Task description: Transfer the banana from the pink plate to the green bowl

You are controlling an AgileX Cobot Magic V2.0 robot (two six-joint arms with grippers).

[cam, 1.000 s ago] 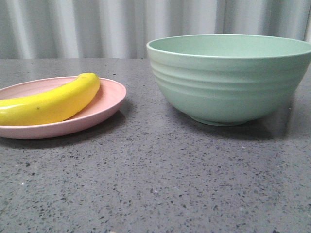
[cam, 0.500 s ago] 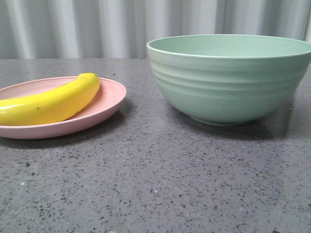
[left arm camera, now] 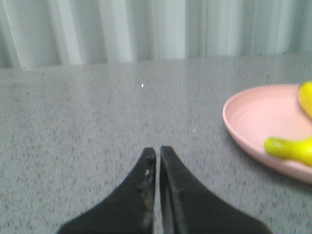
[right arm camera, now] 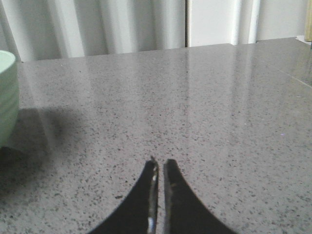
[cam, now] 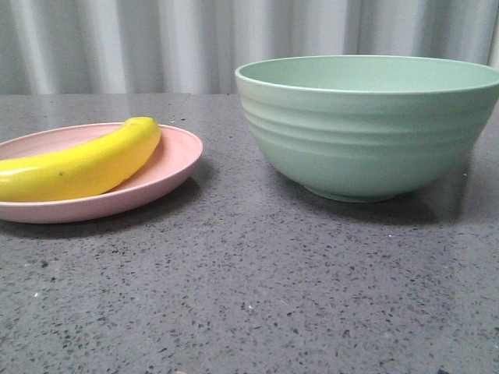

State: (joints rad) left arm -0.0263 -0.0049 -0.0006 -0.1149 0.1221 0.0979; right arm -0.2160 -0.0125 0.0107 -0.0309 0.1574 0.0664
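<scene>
One smooth, bright yellow curved banana (cam: 82,165) lies on the shallow matte pale pink plate (cam: 168,175), well apart from the deep ridged sage-green bowl (cam: 366,125); the left gripper (left arm camera: 158,152) and right gripper (right arm camera: 159,163) are pinched together on nothing above the speckled grey table (cam: 249,296).

We see soft, even, fairly bright light. Green bowl (cam: 366,125) casts dim shadow on speckled surface (cam: 249,296). Pale sheen streaks surface in right wrist view. Left wrist view hazy; left claw (left arm camera: 158,152) blurred close up.

Left tool (left arm camera: 158,152), right tool (right arm camera: 160,163), black tapered curved fingers
</scene>
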